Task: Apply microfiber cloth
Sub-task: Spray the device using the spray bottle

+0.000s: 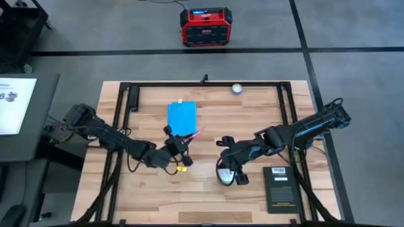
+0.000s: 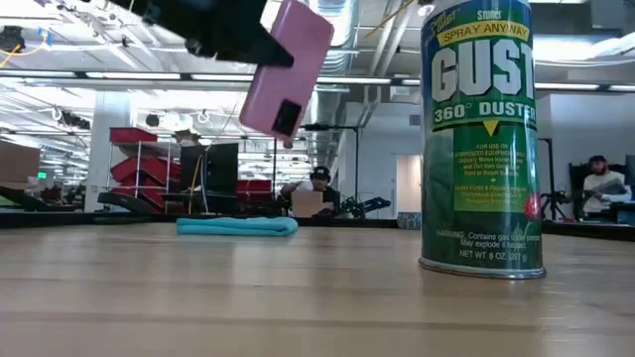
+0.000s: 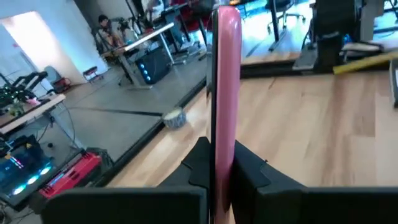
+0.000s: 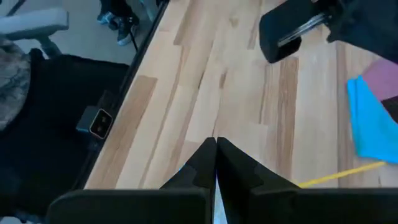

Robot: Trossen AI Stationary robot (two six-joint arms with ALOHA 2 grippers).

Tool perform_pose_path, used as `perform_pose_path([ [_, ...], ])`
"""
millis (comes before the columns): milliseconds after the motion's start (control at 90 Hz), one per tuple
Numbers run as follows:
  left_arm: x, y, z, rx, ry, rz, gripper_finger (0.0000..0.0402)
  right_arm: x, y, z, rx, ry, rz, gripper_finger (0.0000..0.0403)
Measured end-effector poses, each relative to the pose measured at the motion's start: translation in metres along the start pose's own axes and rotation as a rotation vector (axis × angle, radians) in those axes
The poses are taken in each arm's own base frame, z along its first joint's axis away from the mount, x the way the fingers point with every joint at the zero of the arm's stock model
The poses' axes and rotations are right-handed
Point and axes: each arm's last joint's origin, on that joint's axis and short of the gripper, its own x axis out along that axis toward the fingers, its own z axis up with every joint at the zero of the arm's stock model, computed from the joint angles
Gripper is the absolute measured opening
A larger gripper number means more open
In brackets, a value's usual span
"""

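Left tool (image 1: 178, 146): clamped on the pink-backed, black-screened phone (image 2: 286, 69), which you hold edge-on and clear of the tabletop, just beside the near end of the cloth.
Right tool (image 1: 228, 169): fingertips pressed together with nothing visible between them; it sits well above the tabletop beside the green-and-white duster spray can (image 2: 483, 139), well apart from the cloth.
Microfiber cloth (image 1: 182, 118): flat bright blue soft rectangle lying on the pale wooden tabletop (image 1: 252, 120) towards the far side, a small white tag at its far edge; nothing grips it.
Other items: black booklet with a white label (image 1: 281, 187) near the right front corner; a small grey round object (image 1: 237, 89) at the far edge, identity unclear.
Step in hand: judged to be bringing phone and cloth together; cloth not yet touched.
Advice on approach: you should turn the phone so its screen faces the cloth before lowering, since it now hangs tilted.
Advice on contact: bring the screen down flat onto the middle of the cloth and rub with light pressure; the cloth is loose and will likely drag or bunch.
Advice on second arm: consider pinning a cloth corner with the right tool, keeping it clear of the can.
Risk: the grip appears to be about midway along one long side of the phone, so it may pivot under pressure.
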Motion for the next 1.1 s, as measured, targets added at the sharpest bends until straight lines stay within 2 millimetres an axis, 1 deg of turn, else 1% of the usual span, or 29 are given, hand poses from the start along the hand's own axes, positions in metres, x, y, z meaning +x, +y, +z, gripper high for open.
perform_pose_path([
  [144, -0.007, 0.011, 0.008, -0.089, -0.031, -0.029, 0.0004, -0.004, -0.001, -0.002, 0.004, 0.049, -0.018, 0.0000],
  [256, -0.009, 0.015, 0.004, -0.152, -0.058, -0.047, 0.0004, -0.004, -0.002, -0.006, 0.016, 0.095, -0.050, 0.0000],
  [333, -0.010, 0.016, 0.001, -0.175, -0.088, -0.068, 0.0004, -0.004, -0.002, -0.006, 0.016, 0.095, -0.051, 0.0000],
  [478, 0.000, 0.023, -0.003, -0.184, -0.096, -0.061, 0.0004, -0.004, -0.002, -0.007, 0.024, 0.098, -0.052, 0.0000],
  [700, 0.019, 0.034, -0.004, -0.189, -0.099, -0.106, 0.0004, -0.004, -0.002, -0.008, 0.024, 0.117, -0.052, 0.0000],
  [967, 0.021, 0.037, -0.002, -0.208, -0.117, -0.113, 0.0004, -0.005, -0.009, -0.010, 0.033, 0.145, -0.069, 0.0000],
  [1100, 0.018, 0.038, -0.012, -0.256, -0.128, -0.116, 0.0004, -0.005, -0.011, -0.010, 0.036, 0.147, -0.072, 0.0000],
])
